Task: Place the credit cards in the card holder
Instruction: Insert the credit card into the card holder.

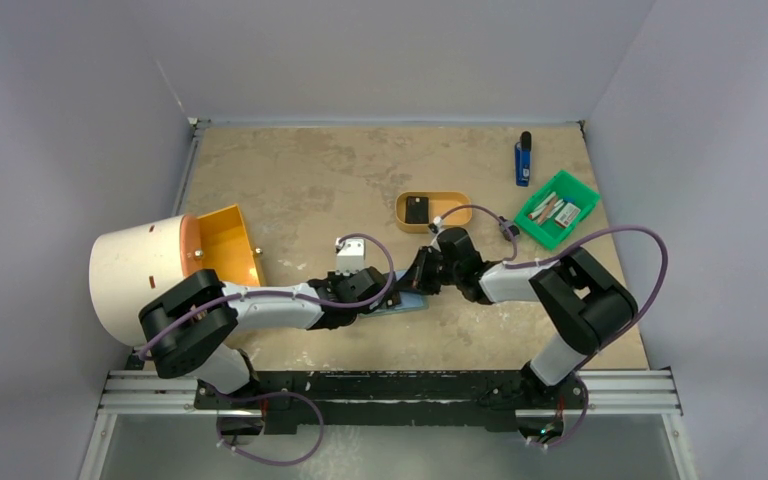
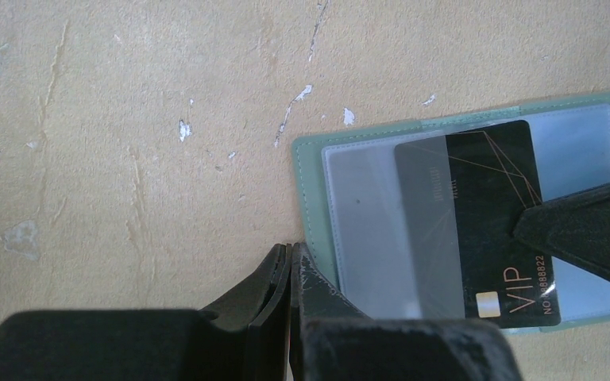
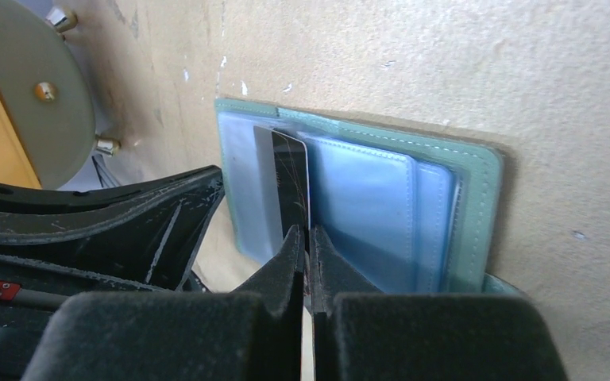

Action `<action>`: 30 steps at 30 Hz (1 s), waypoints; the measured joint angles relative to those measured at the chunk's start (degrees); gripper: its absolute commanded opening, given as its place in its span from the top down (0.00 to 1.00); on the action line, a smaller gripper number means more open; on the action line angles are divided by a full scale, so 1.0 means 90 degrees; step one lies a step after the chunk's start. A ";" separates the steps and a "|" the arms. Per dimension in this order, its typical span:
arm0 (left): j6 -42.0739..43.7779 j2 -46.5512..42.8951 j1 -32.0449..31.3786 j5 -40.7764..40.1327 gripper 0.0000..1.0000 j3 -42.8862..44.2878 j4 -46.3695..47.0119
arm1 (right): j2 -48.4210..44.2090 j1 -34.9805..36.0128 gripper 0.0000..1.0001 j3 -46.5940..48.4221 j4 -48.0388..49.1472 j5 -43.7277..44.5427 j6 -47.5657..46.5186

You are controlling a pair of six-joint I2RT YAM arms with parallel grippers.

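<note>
The right gripper (image 3: 308, 238) pinches a black credit card (image 3: 290, 184) partly sleeved in the open card holder (image 3: 476, 171), at six o'clock from the tan tray (image 1: 430, 195), while the left gripper (image 2: 290, 255), jaws pressed together, meets its edge

A sage-green card holder (image 2: 308, 198) lay opened flat on the tabletop (image 2: 127, 159). Its clear plastic sleeves (image 2: 365, 230) faced up in overlapping layers. A black credit card (image 2: 484, 198) with fine gold lines, a gold chip and "VIP" lettering sat partway under one translucent sleeve, slightly tilted. Its exposed end was pinched in the closed jaws of the right gripper (image 3: 306, 238).
</note>
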 measured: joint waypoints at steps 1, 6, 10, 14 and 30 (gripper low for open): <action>0.0000 0.0000 0.0000 0.0002 1.00 0.0000 0.0005 | 0.0007 0.0022 1.00 0.0017 0.0017 -0.0015 -0.0002; 0.0000 0.0000 0.0000 0.0002 1.00 -0.0002 0.0015 | 0.0068 0.0080 1.00 0.0095 0.0029 -0.0085 -0.0027; 0.0000 0.0000 0.0000 0.0002 1.00 -0.0015 0.0036 | 0.0143 0.0092 1.00 0.0143 0.0029 -0.0148 -0.0034; -0.0002 0.0000 0.0000 0.0002 1.00 -0.0019 0.0051 | 0.0294 0.0158 0.97 0.0279 0.0032 -0.0262 -0.0078; -0.0007 -0.0002 0.0000 0.0083 1.00 -0.0029 0.0177 | 0.0182 0.0243 0.58 0.0301 -0.0090 -0.0321 -0.0223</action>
